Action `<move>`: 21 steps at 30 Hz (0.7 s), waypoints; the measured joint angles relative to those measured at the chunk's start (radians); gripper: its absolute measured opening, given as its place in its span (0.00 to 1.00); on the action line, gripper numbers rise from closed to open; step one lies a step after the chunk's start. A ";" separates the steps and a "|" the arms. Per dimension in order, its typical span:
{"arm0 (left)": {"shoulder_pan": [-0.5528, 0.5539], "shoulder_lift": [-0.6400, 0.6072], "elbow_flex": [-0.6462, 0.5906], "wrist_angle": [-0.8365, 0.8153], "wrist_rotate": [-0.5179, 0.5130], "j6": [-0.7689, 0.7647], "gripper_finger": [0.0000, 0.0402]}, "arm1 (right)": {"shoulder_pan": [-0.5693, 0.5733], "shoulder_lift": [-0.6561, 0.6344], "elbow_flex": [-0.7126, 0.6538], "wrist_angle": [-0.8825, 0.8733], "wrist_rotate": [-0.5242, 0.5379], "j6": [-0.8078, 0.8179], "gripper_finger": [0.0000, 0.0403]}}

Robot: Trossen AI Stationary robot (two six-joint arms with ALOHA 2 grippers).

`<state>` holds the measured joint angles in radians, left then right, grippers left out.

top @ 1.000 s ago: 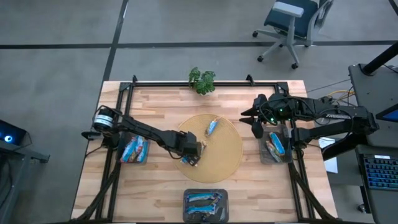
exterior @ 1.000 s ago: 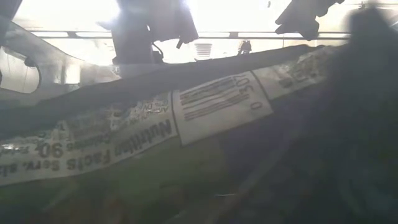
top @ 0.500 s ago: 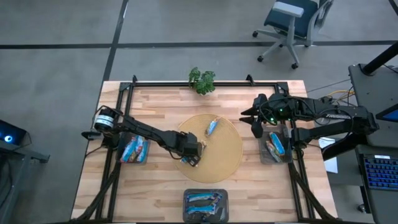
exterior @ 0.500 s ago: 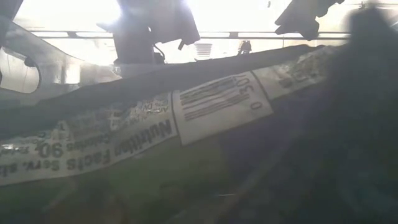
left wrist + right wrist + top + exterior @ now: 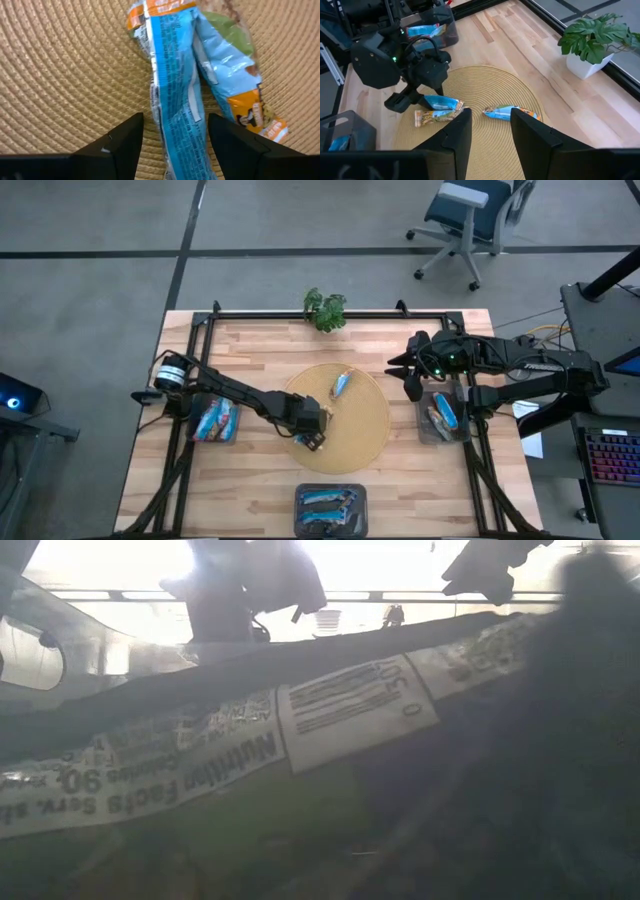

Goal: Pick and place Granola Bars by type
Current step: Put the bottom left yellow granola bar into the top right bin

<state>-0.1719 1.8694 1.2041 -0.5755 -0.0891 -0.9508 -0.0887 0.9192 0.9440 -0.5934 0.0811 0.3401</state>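
- Left gripper (image 5: 313,434) has crept slightly toward 5 o'clock on the mat (image 5: 370,430) vs a sec ago; right arm and every bar look unmoved.
- L fingers (image 5: 120,145) stand apart, straddling a blue bar (image 5: 177,110) lying flat on the weave; no squeeze visible yet, bar not lifted.
- 2nd bar (image 5: 240,95), blue w/ orange end, lies touching the first, angled off it – risk of snagging both.
- High view: that pair sits at approx 8 o'clock of the mat, under the L gripper; a lone bar (image 5: 341,384) lies at approx 12 o'clock, well apart.
- Right gripper (image 5: 412,385) hovers just off the mat's 2 o'clock edge, beside the R bin (image 5: 441,433); its fingers stand apart, nothing between them.
- Bins: L bin (image 5: 214,420) at table's 9 o'clock, R bin at 3, front bin (image 5: 330,508) at 6 – all hold bars already.
- Low view blocked by a wrapper (image 5: 330,710) pressed near the lens; no help.
- Judgement: small shift = lining up on the pick. Three bars left on the mat, so sorting looks late-stage. Next call: close on one bar only.
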 joint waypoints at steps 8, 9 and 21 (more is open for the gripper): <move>0.000 -0.002 -0.024 0.005 -0.003 -0.023 0.51 | 0.000 0.000 0.000 0.000 0.000 -0.002 0.32; 0.000 -0.003 -0.028 0.006 -0.003 -0.025 0.51 | 0.000 0.000 0.000 0.000 0.000 -0.003 0.32; 0.000 -0.004 -0.034 -0.002 -0.004 -0.042 0.41 | 0.000 0.000 0.000 0.000 0.000 -0.003 0.32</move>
<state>-0.1715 1.8656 1.1699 -0.5772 -0.0927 -0.9927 -0.0887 0.9192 0.9440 -0.5938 0.0807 0.3374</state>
